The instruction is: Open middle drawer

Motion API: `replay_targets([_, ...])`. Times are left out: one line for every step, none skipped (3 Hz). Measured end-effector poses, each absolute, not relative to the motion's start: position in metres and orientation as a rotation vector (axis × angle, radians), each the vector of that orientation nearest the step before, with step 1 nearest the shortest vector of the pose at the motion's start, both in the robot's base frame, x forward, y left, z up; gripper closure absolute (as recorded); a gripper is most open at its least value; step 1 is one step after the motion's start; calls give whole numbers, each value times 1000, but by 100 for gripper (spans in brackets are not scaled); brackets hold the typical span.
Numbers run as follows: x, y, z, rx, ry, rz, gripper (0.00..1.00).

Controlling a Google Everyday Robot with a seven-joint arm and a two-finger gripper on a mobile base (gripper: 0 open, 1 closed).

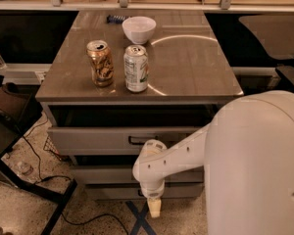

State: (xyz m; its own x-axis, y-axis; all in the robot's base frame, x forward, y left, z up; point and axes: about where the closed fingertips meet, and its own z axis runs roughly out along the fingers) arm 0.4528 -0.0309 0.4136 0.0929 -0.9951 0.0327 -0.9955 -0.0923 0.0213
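Note:
The cabinet has three pale grey drawers. The uppermost drawer (93,140) has a black bar handle (136,140) and stands slightly pulled out. The middle drawer (104,174) lies below it, pushed in; my arm's wrist (152,173) covers its middle, so its handle is hidden. The lowest drawer (112,191) sits under that. My gripper (155,208) points down in front of the lowest drawer, near the floor, below the middle drawer's front and not touching it.
On the brown cabinet top (196,67) stand a gold can (100,62), a white-green can (136,68) and a white bowl (138,29). My big white arm shell (255,165) fills the lower right. A black frame (19,180) and cables (36,155) lie on the floor to the left.

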Motion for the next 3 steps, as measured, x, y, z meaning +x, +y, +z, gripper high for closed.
replay_targets([452, -32, 412, 2292, -2088, 13, 54])
replay_targets([451, -32, 412, 2291, -2087, 12, 78])
replay_targets([450, -32, 411, 2290, -2086, 11, 99])
